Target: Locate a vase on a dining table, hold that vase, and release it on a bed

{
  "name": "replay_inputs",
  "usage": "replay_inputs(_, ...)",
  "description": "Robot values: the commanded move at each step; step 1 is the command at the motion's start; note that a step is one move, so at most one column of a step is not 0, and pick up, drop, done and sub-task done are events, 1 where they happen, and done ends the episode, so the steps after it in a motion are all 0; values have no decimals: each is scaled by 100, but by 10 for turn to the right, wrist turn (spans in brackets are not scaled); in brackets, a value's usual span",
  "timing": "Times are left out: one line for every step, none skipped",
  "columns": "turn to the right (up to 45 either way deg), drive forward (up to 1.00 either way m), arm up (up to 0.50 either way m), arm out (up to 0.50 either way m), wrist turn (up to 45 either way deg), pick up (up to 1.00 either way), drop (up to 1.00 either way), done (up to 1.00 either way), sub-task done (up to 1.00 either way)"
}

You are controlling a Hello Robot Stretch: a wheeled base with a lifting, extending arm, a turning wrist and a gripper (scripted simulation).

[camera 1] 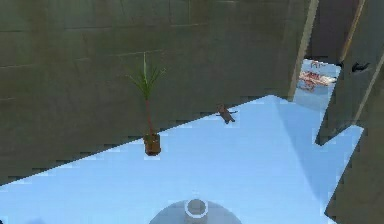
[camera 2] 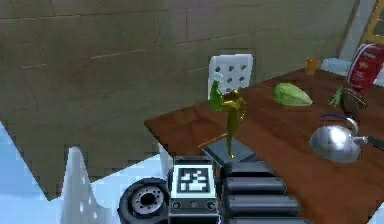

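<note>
A brown dining table (camera 2: pixel 270 135) fills the arm side view's right. Near its closest corner a tall, slim green and yellow thing (camera 2: pixel 232 112), shaped like a vase or a figure, stands upright on a flat grey slab (camera 2: pixel 226 152). At the bottom edge the arm's dark bar (camera 2: pixel 255 195) ends in a white marker square (camera 2: pixel 195 182). The gripper's dark body (camera 2: pixel 148 200) sits right of the marker, low before the table's corner. I can't make out its far end, so I cannot tell whether it holds anything.
The table also bears a green leafy lump (camera 2: pixel 292 95), a metal kettle (camera 2: pixel 336 140), an orange cup (camera 2: pixel 313 65) and a red thing (camera 2: pixel 365 65). White chairs (camera 2: pixel 232 72) (camera 2: pixel 76 190) stand behind it and lower left. Ahead: potted plant (camera 1: pixel 150 110), small brown thing (camera 1: pixel 228 116), open door (camera 1: pixel 350 80).
</note>
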Motion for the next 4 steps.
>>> replay_inputs(0, 20, 0, 0, 0, 0, 0, 0, 0)
replay_inputs(-300, 0, 0, 0, 0, 0, 0, 0, 0)
replay_inputs(0, 25, 0, 0, 0, 0, 0, 0, 0)
replay_inputs(450, 0, 0, 0, 0, 0, 0, 0, 0)
